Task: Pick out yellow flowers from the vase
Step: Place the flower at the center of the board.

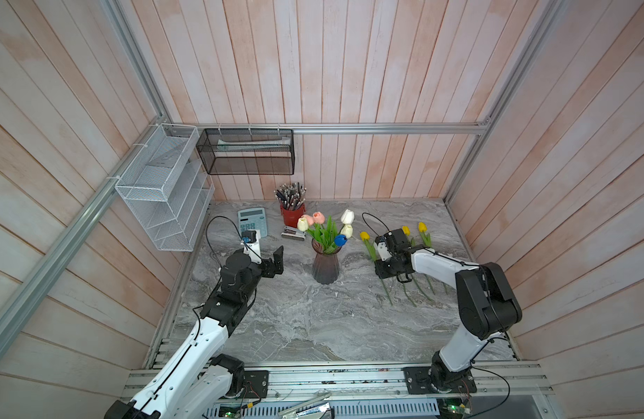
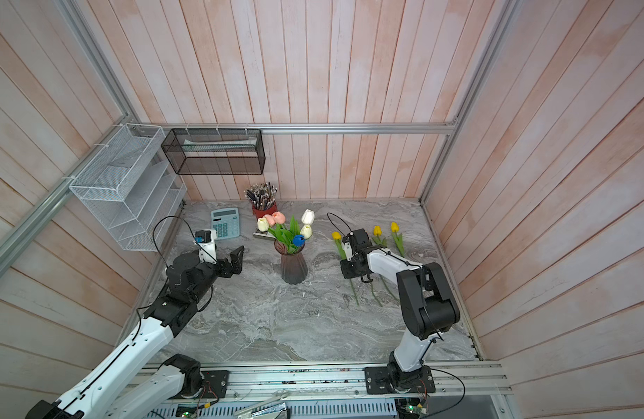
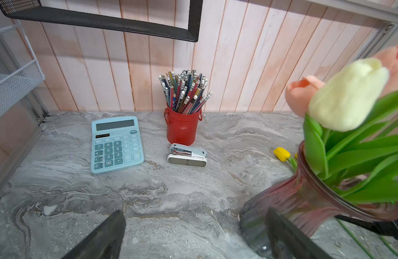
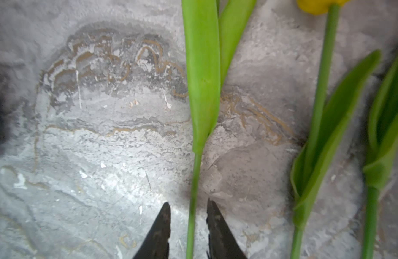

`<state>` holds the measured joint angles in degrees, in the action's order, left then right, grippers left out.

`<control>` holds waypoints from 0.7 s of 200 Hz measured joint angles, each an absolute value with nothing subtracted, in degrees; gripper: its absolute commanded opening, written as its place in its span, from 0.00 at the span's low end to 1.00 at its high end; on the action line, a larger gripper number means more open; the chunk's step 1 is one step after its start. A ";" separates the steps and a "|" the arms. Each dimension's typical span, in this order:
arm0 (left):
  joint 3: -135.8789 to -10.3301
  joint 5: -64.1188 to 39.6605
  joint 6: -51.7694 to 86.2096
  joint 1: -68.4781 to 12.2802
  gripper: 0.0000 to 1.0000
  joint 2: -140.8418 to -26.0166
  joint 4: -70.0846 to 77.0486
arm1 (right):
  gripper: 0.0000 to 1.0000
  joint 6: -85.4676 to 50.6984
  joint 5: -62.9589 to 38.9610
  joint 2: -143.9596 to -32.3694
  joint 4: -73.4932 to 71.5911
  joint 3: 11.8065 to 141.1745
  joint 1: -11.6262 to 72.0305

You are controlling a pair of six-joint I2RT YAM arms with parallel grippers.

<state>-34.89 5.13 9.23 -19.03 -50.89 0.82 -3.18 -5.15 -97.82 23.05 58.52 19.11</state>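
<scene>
Both apart: left hand (image 3: 194, 210) near vase (image 3: 283, 201); right hand (image 4: 188, 203) astride stem (image 4: 195, 175); yellow flowers (image 1: 422, 227) near table (image 1: 313, 326) edge.

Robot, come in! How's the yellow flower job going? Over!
Left gripper open, empty, beside vase. Right gripper open, straddling a stem flat on the table. Three yellow flowers seen lying out; none seen in vase. Nothing blocking.

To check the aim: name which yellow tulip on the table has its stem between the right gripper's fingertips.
The yellow tulip nearest the vase: its stem runs between the right gripper's parted fingertips. The other two yellow heads lie farther from the vase.
</scene>
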 measured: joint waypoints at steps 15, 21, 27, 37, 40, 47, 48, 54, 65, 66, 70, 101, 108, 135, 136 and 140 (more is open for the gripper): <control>-34.70 5.85 9.15 -18.79 0.99 -51.62 2.15 | 0.44 -2.94 -5.21 -95.81 23.70 59.27 18.83; -34.39 6.15 8.97 -18.63 0.99 -51.90 2.98 | 0.49 -2.85 -5.17 -94.63 23.59 59.42 18.70; -33.95 6.48 8.64 -18.26 0.99 -52.21 4.01 | 0.54 -2.74 -5.15 -93.12 23.18 59.51 18.63; -33.17 6.94 8.23 -17.30 1.00 -52.77 5.43 | 0.63 -2.59 -5.13 -90.21 22.11 59.44 18.41; -32.91 7.01 8.12 -16.80 1.00 -53.06 5.98 | 0.66 -2.66 -4.99 -89.12 21.52 59.33 18.33; -32.23 7.35 7.97 -15.42 1.00 -53.71 7.18 | 0.75 -2.50 -4.99 -86.37 19.49 58.85 18.13; -32.05 7.35 7.94 -15.11 1.00 -53.84 7.53 | 0.76 -2.37 -5.02 -86.08 19.14 58.76 18.11; -31.38 7.49 7.92 -13.54 1.00 -54.48 8.86 | 0.84 -2.42 -4.97 -83.33 16.64 57.95 17.82; -29.76 7.57 7.97 -9.87 1.00 -55.88 11.73 | 0.97 -2.57 -4.93 -78.24 11.03 55.70 17.10; -29.63 7.55 7.97 -9.58 1.00 -56.01 11.94 | 0.98 -2.63 -4.91 -77.93 10.70 55.55 17.04; -28.91 7.51 7.99 -8.23 1.00 -56.53 13.21 | 0.98 -1.78 -4.91 -76.36 8.62 54.63 16.75; -23.44 7.49 7.90 -0.71 1.00 -62.46 24.01 | 0.99 -1.48 -0.82 -69.56 -8.67 45.74 13.15; -22.26 7.29 7.68 0.10 1.00 -64.14 27.14 | 0.99 -1.45 0.21 -69.36 -13.04 42.87 11.99; -18.39 5.89 6.07 1.76 1.00 -71.99 39.35 | 0.99 -1.50 3.18 -70.59 -29.06 29.10 5.65; -18.39 5.82 6.00 1.78 1.00 -72.14 39.51 | 0.99 -1.50 3.20 -70.65 -29.34 28.80 5.52; -18.48 5.26 5.69 1.91 1.00 -73.17 39.88 | 0.99 -1.56 3.53 -71.22 -31.14 27.00 4.54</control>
